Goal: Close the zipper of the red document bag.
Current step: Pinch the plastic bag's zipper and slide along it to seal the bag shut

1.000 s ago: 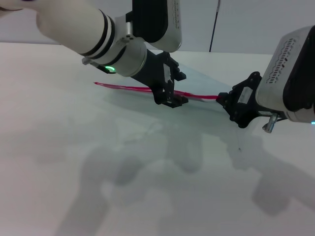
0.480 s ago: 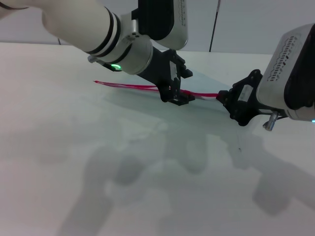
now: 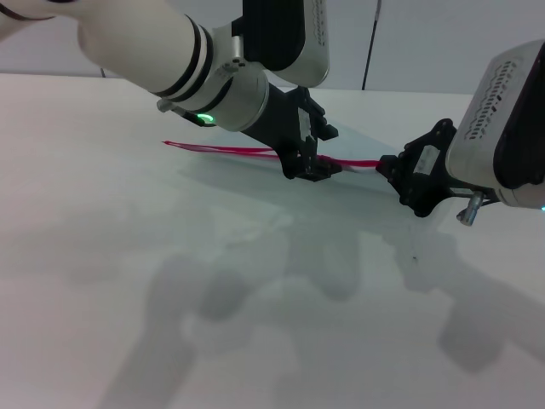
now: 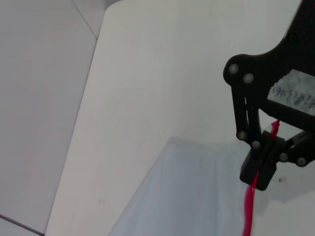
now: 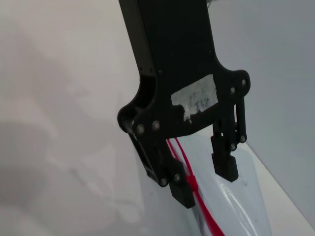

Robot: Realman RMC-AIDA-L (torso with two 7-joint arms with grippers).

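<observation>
The red document bag is a pale translucent pouch held slightly off the white table, its red zipper along the near edge. My left gripper straddles the zipper partway along. In the right wrist view its fingers stand apart, open, with the zipper running between them close to one finger. My right gripper holds the zipper's right end. In the left wrist view the right gripper is shut on the red strip above the bag.
A white table spreads around the bag, with the arms' shadows falling on it toward the front. A pale wall with a thin dark vertical line stands behind the table.
My left gripper has slid to the right along the zipper, closer to the right gripper. The right gripper has stayed nearly in place, holding the zipper's end.
</observation>
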